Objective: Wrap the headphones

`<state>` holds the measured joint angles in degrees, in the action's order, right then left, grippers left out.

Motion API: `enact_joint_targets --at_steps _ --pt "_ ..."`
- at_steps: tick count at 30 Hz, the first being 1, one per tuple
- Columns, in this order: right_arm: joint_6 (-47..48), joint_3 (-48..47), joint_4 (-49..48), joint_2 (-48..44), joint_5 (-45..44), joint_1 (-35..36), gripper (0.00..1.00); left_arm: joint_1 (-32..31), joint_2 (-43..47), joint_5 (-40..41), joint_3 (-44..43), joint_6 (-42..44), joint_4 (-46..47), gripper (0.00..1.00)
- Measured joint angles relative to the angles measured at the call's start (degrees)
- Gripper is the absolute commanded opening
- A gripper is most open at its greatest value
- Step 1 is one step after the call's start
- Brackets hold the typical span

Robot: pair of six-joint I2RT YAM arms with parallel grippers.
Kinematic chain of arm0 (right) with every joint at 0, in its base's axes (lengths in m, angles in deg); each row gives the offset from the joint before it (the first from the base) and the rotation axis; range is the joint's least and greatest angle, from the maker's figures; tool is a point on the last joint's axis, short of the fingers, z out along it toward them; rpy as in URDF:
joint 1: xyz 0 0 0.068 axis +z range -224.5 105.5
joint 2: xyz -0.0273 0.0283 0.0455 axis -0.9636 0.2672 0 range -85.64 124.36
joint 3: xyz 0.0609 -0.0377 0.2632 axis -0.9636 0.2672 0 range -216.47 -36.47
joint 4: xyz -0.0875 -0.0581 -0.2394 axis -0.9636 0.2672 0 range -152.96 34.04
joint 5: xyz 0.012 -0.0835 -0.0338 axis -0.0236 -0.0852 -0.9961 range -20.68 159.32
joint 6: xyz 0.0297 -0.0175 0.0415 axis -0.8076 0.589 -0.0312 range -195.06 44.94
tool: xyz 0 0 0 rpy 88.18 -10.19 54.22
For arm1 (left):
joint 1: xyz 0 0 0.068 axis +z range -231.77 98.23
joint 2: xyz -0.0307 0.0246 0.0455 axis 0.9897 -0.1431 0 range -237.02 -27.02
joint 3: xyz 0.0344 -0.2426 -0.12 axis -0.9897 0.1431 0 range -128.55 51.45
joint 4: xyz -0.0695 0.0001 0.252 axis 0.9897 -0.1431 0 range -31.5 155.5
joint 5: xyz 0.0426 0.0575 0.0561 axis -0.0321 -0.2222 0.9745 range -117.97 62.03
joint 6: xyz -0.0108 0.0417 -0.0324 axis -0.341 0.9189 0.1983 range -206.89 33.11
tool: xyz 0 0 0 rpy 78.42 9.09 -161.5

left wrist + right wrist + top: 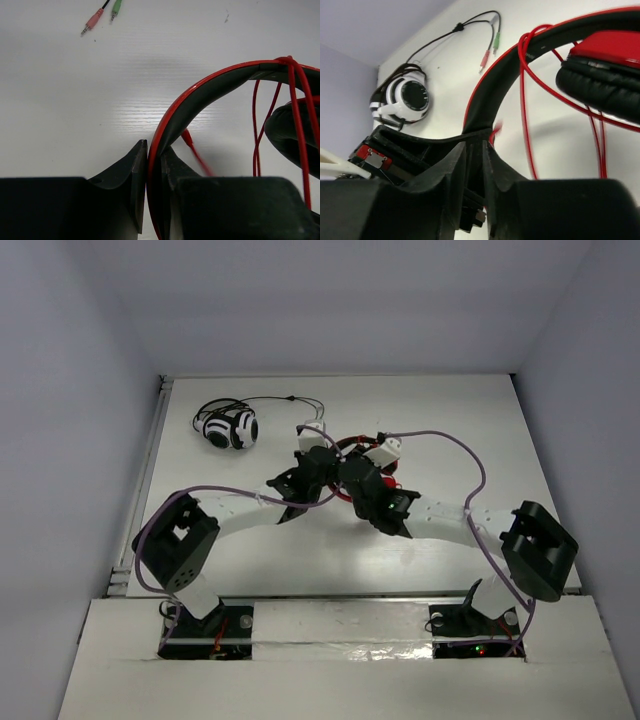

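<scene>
The red headphones [352, 446] are held up over mid-table, mostly hidden under both grippers. In the left wrist view my left gripper [154, 150] is shut on the red-and-black headband [210, 87]. The thin red cable [295, 115] is looped over the headband beside a black ear pad [292, 137]. Its loose end [187, 136] hangs blurred by the jaws. In the right wrist view my right gripper [476, 150] sits just below the headband [485, 100], next to my left gripper. Its jaws stand a narrow gap apart, with nothing seen between them. Cable loops [525, 100] hang beside the red ear cup [610, 47].
Black-and-white headphones [230, 428] lie at the back left, also in the right wrist view [402, 97]. Their black cable ends in pink and green plugs [92, 22] on the table beyond the headband. White walls enclose the table.
</scene>
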<state>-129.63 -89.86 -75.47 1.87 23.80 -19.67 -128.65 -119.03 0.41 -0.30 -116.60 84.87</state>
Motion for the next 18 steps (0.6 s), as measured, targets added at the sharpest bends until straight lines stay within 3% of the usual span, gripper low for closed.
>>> enact_joint_targets --at_steps 3,13,16,18 --pt "-0.2 -1.4 3.5 0.2 -0.6 -0.1 0.45 0.4 -0.9 -0.6 -1.1 0.7 -1.0 0.0" --pt "-0.8 -2.2 11.4 -4.3 0.4 0.0 0.43 5.3 -2.9 -7.5 -1.8 0.7 -1.7 0.0" --pt "-0.7 -1.7 13.6 -8.8 -1.4 0.0 0.37 6.7 -2.9 -9.0 -2.0 0.7 -2.1 0.0" --pt "-0.6 -0.9 14.6 -11.8 -3.0 0.0 0.13 7.4 -2.9 -9.8 -2.9 1.0 -3.4 0.0"
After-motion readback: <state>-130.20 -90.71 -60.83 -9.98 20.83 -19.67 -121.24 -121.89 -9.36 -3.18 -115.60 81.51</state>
